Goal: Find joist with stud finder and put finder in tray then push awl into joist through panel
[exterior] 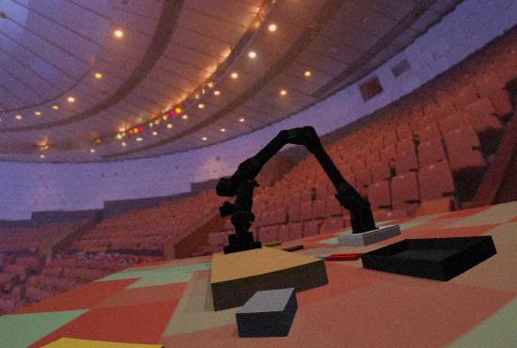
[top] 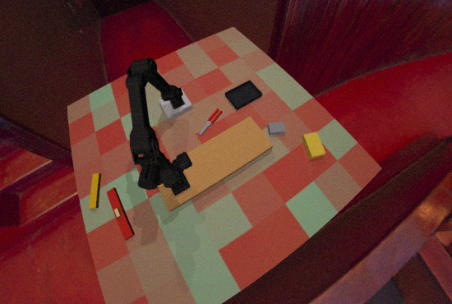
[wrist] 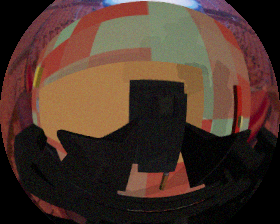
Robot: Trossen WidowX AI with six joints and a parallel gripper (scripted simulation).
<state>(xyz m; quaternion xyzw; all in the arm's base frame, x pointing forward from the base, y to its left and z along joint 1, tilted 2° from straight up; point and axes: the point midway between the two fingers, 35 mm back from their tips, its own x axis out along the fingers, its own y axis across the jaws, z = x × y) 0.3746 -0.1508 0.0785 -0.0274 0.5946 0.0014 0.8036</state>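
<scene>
My gripper (top: 177,180) (exterior: 242,237) (wrist: 156,121) is shut on the stud finder (top: 181,187) (exterior: 242,246) (wrist: 156,122), a dark block. It holds the block upright on the end of the orange floor panel (top: 230,149) (exterior: 263,268) (wrist: 81,110) nearest the arm's elbow. The red-handled tool (top: 209,122) (exterior: 343,257) lies on the table between the panel and the robot's white base (top: 181,110) (exterior: 368,235). The black tray (top: 243,94) (exterior: 430,256) stands beyond that tool. No hole shows in the panel.
A grey block (top: 276,127) (exterior: 268,310) and a yellow block (top: 314,145) lie past the panel's far end. A yellow bar (top: 94,190) and a red level (top: 120,213) lie near the table's left edge.
</scene>
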